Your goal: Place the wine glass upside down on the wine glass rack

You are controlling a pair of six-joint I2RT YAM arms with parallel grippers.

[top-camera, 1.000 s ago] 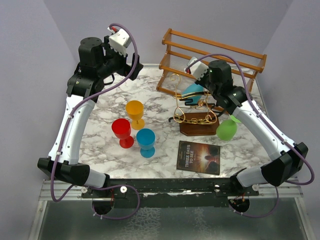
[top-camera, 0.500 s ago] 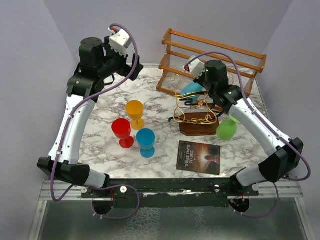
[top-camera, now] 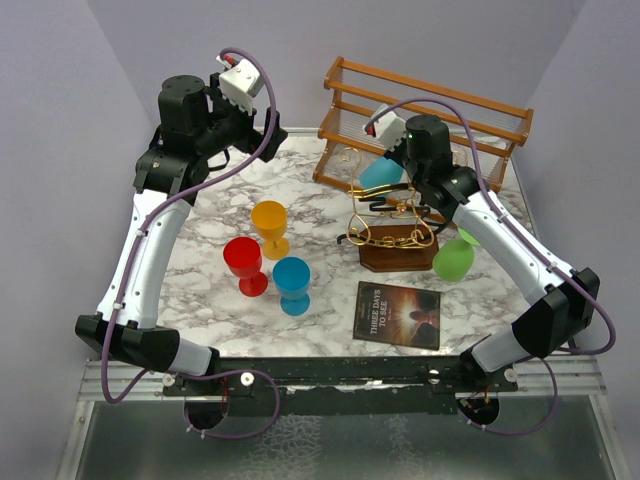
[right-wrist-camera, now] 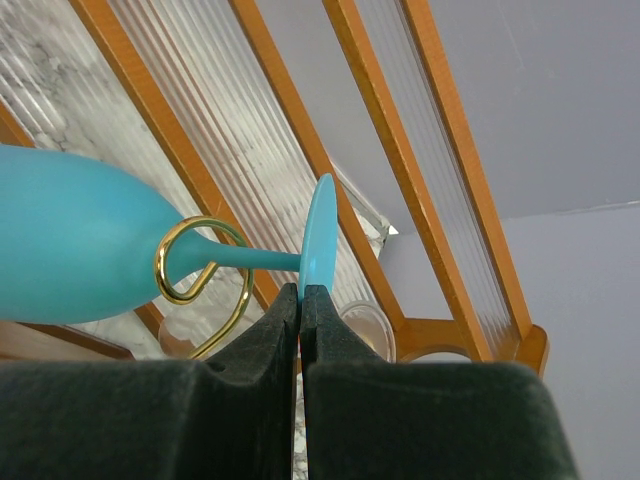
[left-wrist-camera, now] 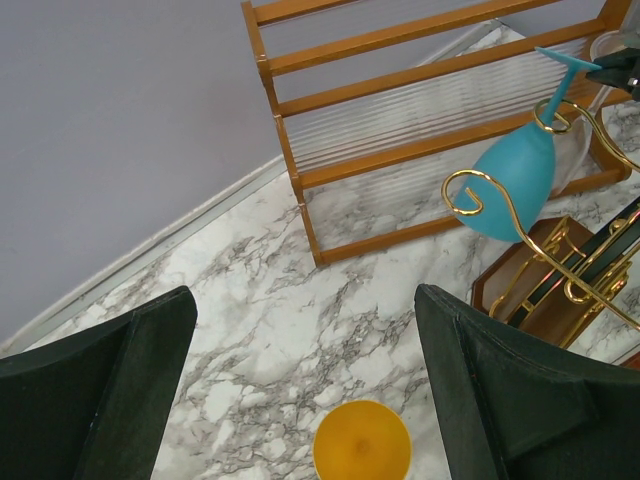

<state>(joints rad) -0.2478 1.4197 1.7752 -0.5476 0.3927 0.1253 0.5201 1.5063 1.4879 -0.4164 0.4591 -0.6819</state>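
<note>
- right gripper (right-wrist-camera: 302,296): jaws pressed together, pinching the edge of the teal wine glass (right-wrist-camera: 70,240) by its flat foot
- glass tilted: foot at the fingertips, bowl out ahead of them and lower
- gold loop (right-wrist-camera: 200,270) of the wine glass rack (top-camera: 395,240) rings the stem just ahead of the fingertips, between foot and bowl
- rack's dark wooden base sits below this gripper, toward the near edge
- slatted wooden shelf (top-camera: 430,110) close behind the gripper
- green glass (top-camera: 453,258) low on its right, beside the rack base; hanging or resting, cannot tell
- left gripper (left-wrist-camera: 305,330): jaws spread wide, nothing between them, held above the marble table (top-camera: 200,240)
- yellow glass (left-wrist-camera: 362,440) right beneath it; rack and teal glass off to its right
- red glass (top-camera: 245,262), blue glass (top-camera: 292,280) and book (top-camera: 398,314) nearer the arm bases
</note>
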